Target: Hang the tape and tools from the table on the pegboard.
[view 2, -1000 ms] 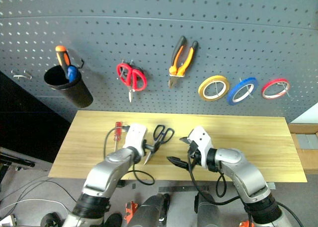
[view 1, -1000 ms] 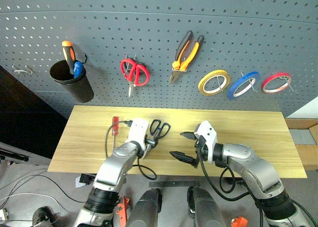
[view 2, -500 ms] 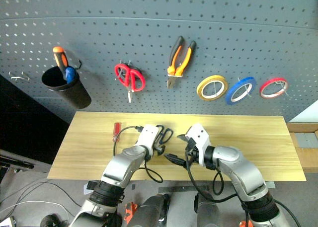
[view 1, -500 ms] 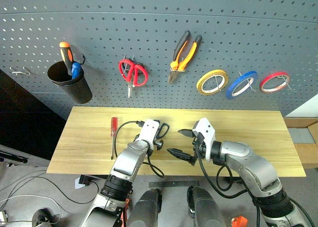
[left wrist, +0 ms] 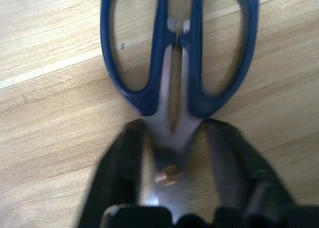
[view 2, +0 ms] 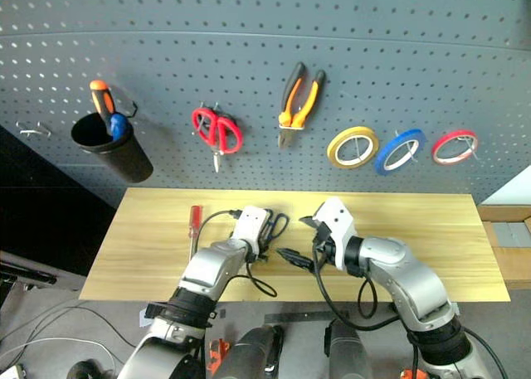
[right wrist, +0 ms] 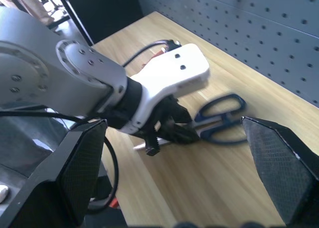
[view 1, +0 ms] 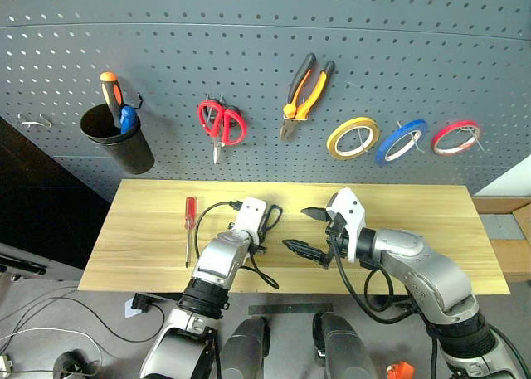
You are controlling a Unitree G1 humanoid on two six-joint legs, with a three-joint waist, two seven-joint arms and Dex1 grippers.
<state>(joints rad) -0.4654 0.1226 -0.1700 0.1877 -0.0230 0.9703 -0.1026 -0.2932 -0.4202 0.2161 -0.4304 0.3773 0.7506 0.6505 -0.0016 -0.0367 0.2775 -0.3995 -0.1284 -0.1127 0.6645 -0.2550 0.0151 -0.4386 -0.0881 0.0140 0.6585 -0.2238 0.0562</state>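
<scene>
Two black fingers of the left gripper pinch the steel blades of the dark blue-handled scissors just behind the pivot, with the scissors lying flat on the table. The right gripper hangs beside them with its jaws spread wide and nothing between them. Off to the left lies the red-handled screwdriver, while the pliers and blue tape hang on the pegboard.

Dark blue handles are seen on the scissors, against the grained, light yellowish wooden surface below the grey-blue pegboard.
</scene>
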